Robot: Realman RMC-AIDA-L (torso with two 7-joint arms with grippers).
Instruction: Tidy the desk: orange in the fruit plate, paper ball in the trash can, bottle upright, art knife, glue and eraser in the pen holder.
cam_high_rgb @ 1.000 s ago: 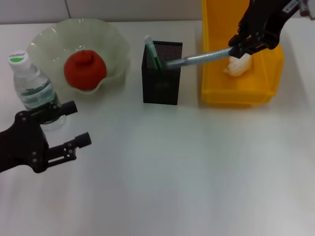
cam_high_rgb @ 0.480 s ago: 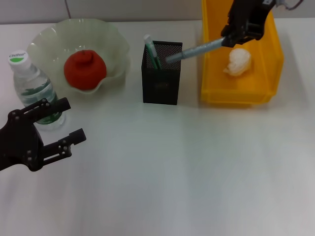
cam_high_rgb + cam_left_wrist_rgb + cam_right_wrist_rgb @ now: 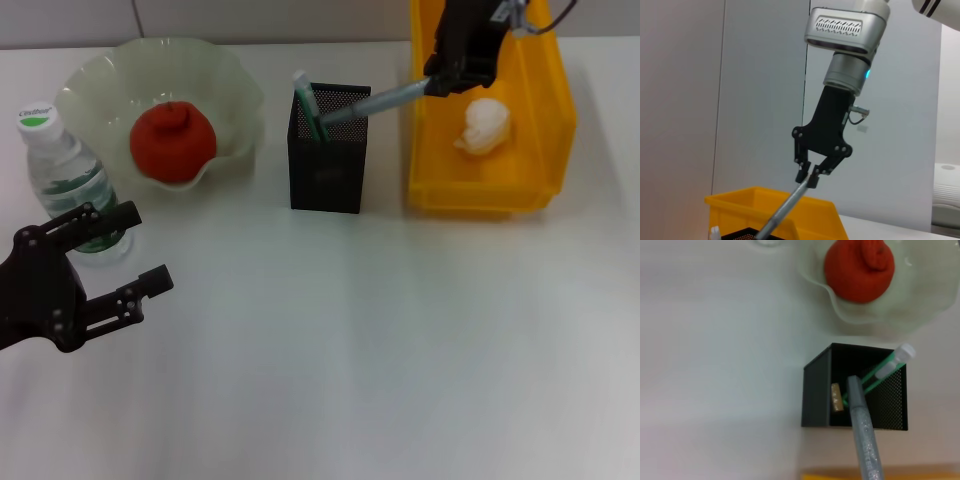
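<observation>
Tipping into the pen holder (image 3: 329,160), the art knife (image 3: 375,102) is pinched by the right gripper (image 3: 443,82). Orange (image 3: 172,141) in fruit plate (image 3: 232,75), paper ball (image 3: 483,125) in trash can (image 3: 489,190), bottle (image 3: 64,172) upright, glue (image 3: 886,368) and eraser (image 3: 837,397) inside. Left gripper (image 3: 128,255) idles, fingers spread.

You've got the orange (image 3: 172,141) sitting in the pale-green fruit plate (image 3: 230,85) near the worktop's far left corner, with the bottle (image 3: 66,180) upright just in front of it. The black mesh pen holder (image 3: 329,165) stands mid-worktop toward the far edge, glue (image 3: 308,105) and eraser (image 3: 837,397) inside, and the silver art knife (image 3: 375,103) is tilted with its tip in the holder's mouth. The paper ball (image 3: 483,125) lies in the yellow trash can (image 3: 480,190).
</observation>
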